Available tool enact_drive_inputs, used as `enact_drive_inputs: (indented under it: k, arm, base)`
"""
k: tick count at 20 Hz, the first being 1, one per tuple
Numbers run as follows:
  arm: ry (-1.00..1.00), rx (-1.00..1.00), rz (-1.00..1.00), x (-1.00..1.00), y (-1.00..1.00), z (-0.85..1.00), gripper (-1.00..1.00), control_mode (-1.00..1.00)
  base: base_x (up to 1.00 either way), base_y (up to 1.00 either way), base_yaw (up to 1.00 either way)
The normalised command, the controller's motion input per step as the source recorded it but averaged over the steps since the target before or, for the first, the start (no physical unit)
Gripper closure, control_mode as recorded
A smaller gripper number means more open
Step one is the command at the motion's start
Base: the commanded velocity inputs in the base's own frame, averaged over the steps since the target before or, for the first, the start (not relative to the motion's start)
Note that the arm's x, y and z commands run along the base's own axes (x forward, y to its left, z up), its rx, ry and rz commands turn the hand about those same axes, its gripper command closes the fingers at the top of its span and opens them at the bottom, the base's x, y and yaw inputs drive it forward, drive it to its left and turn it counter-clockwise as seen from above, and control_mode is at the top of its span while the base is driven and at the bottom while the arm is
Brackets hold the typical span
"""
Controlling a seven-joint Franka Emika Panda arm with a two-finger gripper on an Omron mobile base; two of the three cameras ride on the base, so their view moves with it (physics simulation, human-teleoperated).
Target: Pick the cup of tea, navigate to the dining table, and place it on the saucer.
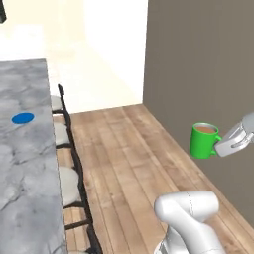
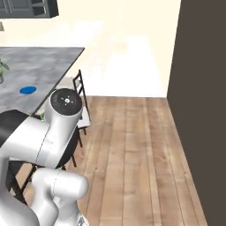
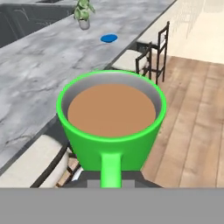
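Observation:
The cup of tea (image 1: 204,140) is a bright green mug with brown liquid. It hangs upright in the air over the wooden floor, and my gripper (image 1: 219,144) is shut on its handle side. In the hand view the cup of tea (image 3: 111,118) sits close in front, handle toward the camera. The blue saucer (image 1: 23,118) lies on the grey marble dining table (image 1: 25,168), far to the left of the cup. The saucer (image 3: 109,38) shows well beyond the mug in the hand view, and the saucer (image 2: 28,90) shows left of my arm in the right base view.
Black-framed stools (image 1: 67,183) with cream seats line the table's overhang between me and the top. A white pot with a leafy plant (image 3: 83,15) stands past the saucer. A dark wall (image 1: 208,74) runs close on the right. Wooden floor (image 1: 129,158) lies between.

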Motion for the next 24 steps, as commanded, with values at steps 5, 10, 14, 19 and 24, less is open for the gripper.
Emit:
enact_drive_inputs:
  k: [5,10,14,19,24]
  arm:
    - [0.0,0.0,0.0,0.0,0.0,0.0,1.0,1.0]
    - [0.0,0.0,0.0,0.0,0.0,0.0,1.0,1.0]
    - [0.0,0.0,0.0,0.0,0.0,0.0,1.0,1.0]
    - [0.0,0.0,0.0,0.0,0.0,0.0,1.0,1.0]
    - [0.0,0.0,0.0,0.0,0.0,0.0,1.0,1.0]
  base:
    - [1.0,-0.27,0.16]
    - [1.0,-0.18,0.2]
    - [1.0,-0.19,0.3]
    - [1.0,-0.2,0.38]
    - [1.0,-0.13,0.53]
